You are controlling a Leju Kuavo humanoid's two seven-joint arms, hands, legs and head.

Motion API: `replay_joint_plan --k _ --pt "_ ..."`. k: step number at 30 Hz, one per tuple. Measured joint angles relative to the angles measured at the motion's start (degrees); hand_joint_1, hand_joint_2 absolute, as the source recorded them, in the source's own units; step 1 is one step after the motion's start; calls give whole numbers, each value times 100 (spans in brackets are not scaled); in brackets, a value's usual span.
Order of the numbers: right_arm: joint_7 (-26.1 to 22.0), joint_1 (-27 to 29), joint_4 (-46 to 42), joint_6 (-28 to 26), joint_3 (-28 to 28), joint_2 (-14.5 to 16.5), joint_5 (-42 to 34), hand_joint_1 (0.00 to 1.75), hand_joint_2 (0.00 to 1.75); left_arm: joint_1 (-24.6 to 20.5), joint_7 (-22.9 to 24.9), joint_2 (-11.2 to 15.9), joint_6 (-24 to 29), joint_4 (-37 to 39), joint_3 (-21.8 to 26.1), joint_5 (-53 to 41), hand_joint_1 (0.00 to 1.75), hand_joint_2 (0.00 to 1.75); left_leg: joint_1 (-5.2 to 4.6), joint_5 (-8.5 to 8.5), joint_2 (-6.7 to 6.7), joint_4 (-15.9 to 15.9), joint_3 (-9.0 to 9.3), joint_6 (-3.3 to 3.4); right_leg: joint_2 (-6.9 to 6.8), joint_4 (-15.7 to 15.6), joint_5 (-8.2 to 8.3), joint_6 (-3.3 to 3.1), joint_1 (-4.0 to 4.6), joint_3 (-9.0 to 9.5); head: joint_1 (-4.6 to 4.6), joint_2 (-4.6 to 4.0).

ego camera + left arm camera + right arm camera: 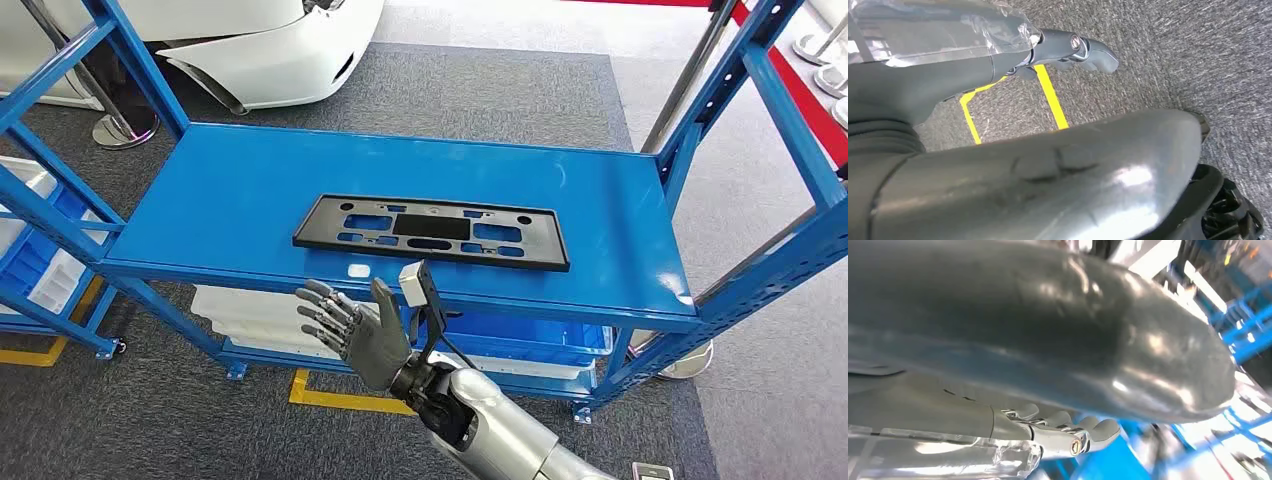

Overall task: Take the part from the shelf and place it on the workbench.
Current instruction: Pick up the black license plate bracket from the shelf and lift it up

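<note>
Head view: right hand (352, 335) empty, fingers spread, just below the blue shelf (230, 190) edge, black part (432, 232) flat on the deck beyond its fingertips; left wrist view: left hand (1068, 50), fingers extended and holding nothing, hangs over grey carpet (1158, 55) with yellow tape (1050, 97).

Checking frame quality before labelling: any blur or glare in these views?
Head view: sharp, with glare on the shelf edge. Right wrist view: thumb glossy, blue background blurred and blown out. Left wrist view: carpet clear, sheen on the thumb.
</note>
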Motion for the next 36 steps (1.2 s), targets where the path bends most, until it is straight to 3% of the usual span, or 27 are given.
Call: replay_joint_plan --k 7,11,15,18,20,24,28,32,36 --pt "40 -227 -515 -559 -45 -213 382 0 0 59 -44 0 1 1 0 24 0 0 0 0 0 5 -1 0 0 0 2 4 0 0 9 0" --pt "13 -270 -741 -695 -46 -294 559 0 175 68 -53 0 2 0 0 27 0 0 1 0 0 5 -2 0 0 0 2 4 0 0 6 0" --pt "247 -342 -1013 -1673 -79 -463 1828 0 175 116 -53 0 7 1 0 70 0 0 1 0 0 5 -2 0 0 -1 3 4 0 0 2 0" --pt "993 -423 -1253 -2510 -138 -656 3458 0 175 175 -53 0 7 1 1 119 0 0 -1 0 1 7 -2 0 0 -1 3 6 0 0 8 0" --pt "1628 -477 -1377 -2761 -146 -781 4606 0 175 199 -53 0 7 1 1 122 0 0 -1 0 2 9 -3 1 0 -2 4 7 -1 -1 10 0" --pt "2814 -598 -1455 -2736 -116 -1001 6798 0 175 192 -1 -4 -12 0 1 49 0 0 -1 -1 2 10 -6 1 -1 -2 6 10 -1 -2 14 0" --pt "3285 -675 -1432 -2530 -66 -1121 8167 0 175 155 88 -16 -24 -1 1 -25 0 0 1 -1 1 10 -8 1 -3 -1 7 11 -1 -2 11 0" --pt "3418 -789 -1320 -2405 -34 -1192 8920 0 175 130 123 -20 -24 -1 2 -62 0 0 2 -1 1 10 -11 1 -3 -1 7 11 -1 -3 9 0" --pt "3426 -875 -1224 -2376 -10 -1215 9091 0 175 125 128 -20 -24 0 2 -66 0 0 2 -1 1 10 -12 1 -3 -1 7 11 -1 -5 9 0"
